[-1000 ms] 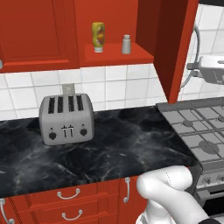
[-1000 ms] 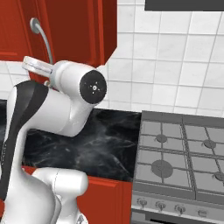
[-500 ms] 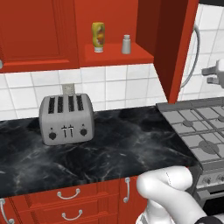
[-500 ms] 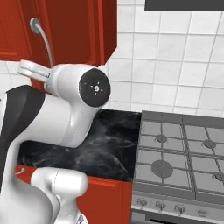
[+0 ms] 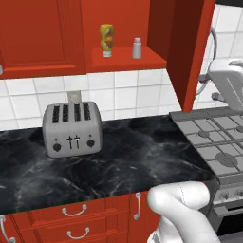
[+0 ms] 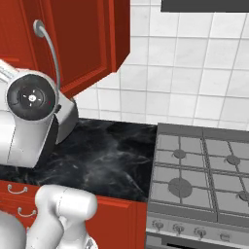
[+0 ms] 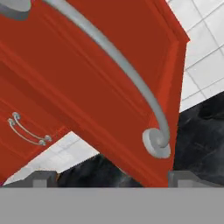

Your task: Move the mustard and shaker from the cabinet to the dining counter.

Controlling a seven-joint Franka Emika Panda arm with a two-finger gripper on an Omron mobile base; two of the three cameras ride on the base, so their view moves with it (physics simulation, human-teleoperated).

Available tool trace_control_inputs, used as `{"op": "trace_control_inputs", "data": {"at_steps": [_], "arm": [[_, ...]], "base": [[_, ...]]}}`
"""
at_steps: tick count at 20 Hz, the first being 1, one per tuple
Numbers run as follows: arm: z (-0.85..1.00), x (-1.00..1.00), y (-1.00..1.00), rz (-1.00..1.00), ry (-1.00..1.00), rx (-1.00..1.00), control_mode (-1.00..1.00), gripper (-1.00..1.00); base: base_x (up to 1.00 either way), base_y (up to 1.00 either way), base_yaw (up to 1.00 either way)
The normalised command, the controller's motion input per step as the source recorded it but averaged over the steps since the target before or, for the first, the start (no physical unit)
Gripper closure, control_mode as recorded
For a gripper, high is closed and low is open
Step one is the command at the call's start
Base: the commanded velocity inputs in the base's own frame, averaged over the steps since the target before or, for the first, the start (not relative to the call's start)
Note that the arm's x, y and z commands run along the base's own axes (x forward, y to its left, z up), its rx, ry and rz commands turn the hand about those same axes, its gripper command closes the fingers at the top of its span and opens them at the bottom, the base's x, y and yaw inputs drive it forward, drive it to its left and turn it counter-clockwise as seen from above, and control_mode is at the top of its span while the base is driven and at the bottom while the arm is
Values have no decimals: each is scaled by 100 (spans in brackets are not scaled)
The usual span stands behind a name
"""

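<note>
Now that the cabinet door has swung open and our gripper has spread wide off its handle, we see the mustard and shaker near the shelf's front edge, ready for picking.

The arm is rising from the base at the lower right of the left base view and reaching high to the right, its wrist showing at that view's right edge. The gripper is holding nothing, its jaws standing spread wide, with one dark fingertip near each lower corner of the hand view.
</note>
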Motion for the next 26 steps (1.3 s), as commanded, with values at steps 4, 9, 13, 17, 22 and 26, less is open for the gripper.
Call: {"op": "trace_control_inputs", "data": {"at_steps": [4,9,13,17,22,26], "arm": [[0,2,41,-42,14,27,-100,-100],[-1,19,38,-42,7,28,-100,-100],[0,29,34,-46,0,20,-100,-100],[-2,35,33,-43,0,25,-100,-100],[-11,34,18,-49,0,33,-100,-100],[-19,45,-2,-42,-1,32,-100,-100]], "base": [[0,0,0],[0,0,0],[0,0,0],[0,0,0],[0,0,0],[0,0,0]]}}
